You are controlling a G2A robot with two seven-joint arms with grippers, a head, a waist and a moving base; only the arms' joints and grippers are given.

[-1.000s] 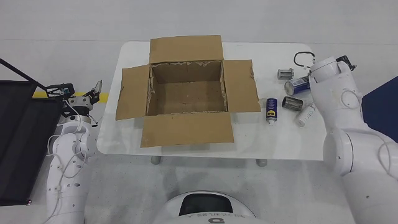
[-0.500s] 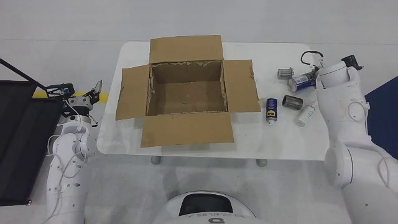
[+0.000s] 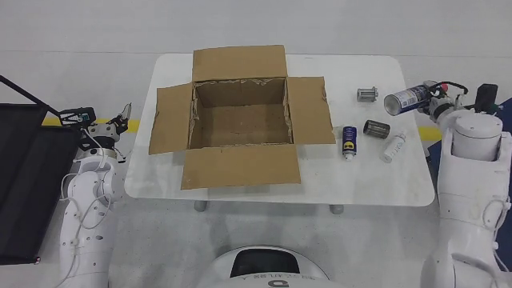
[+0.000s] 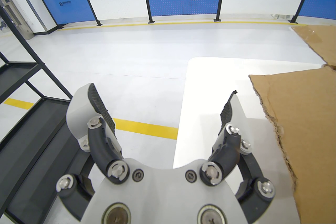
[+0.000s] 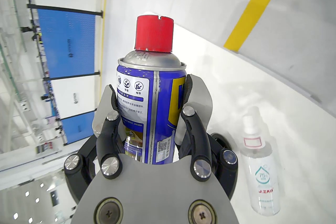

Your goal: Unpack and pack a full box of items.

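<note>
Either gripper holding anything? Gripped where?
Right gripper holds the blue spray can by the sides of its body, below the red cap. Left gripper is open and empty.

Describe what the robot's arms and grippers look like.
The left arm and right arm wear smooth, rounded white shells. A black cable loops at the right wrist. The left gripper and right gripper match: a grey metal plate with two screws, black curved links on silver pins, and pale fingers lined with black ribbed pads.
</note>
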